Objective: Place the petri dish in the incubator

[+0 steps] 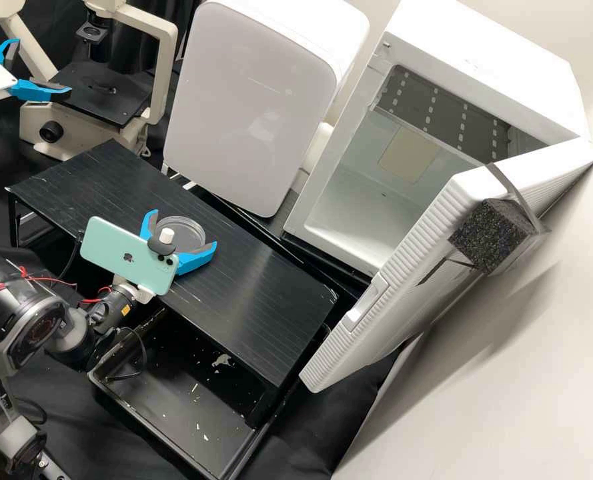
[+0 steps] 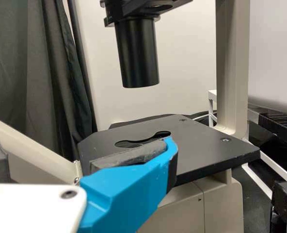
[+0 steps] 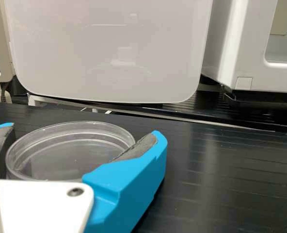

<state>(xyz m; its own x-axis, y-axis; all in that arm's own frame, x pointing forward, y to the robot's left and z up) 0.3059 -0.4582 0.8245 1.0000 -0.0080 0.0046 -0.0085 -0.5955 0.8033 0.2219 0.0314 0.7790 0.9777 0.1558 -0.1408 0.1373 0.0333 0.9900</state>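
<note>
Between the two fingers of my right gripper [image 1: 181, 233] is the clear round petri dish [image 1: 184, 231], level, over the middle of the black shelf [image 1: 256, 293]. In the right wrist view the grey pads of my right gripper [image 3: 80, 141] meet opposite sides of the petri dish [image 3: 68, 155]; whether its base touches the shelf I cannot tell. At the upper left my left gripper [image 1: 41, 65] stands open beside the microscope, and in the left wrist view the left gripper [image 2: 80, 141] has nothing between its fingers. The white incubator [image 1: 349, 213] stands at the right, its door [image 1: 409, 273] swung open.
A white rounded appliance [image 1: 249, 100] stands behind the shelf, left of the incubator. The microscope stage [image 1: 99, 93] is at the upper left. A black foam block [image 1: 489, 235] is strapped to the incubator door. Below the shelf lies a black tray [image 1: 189, 393] with white flecks.
</note>
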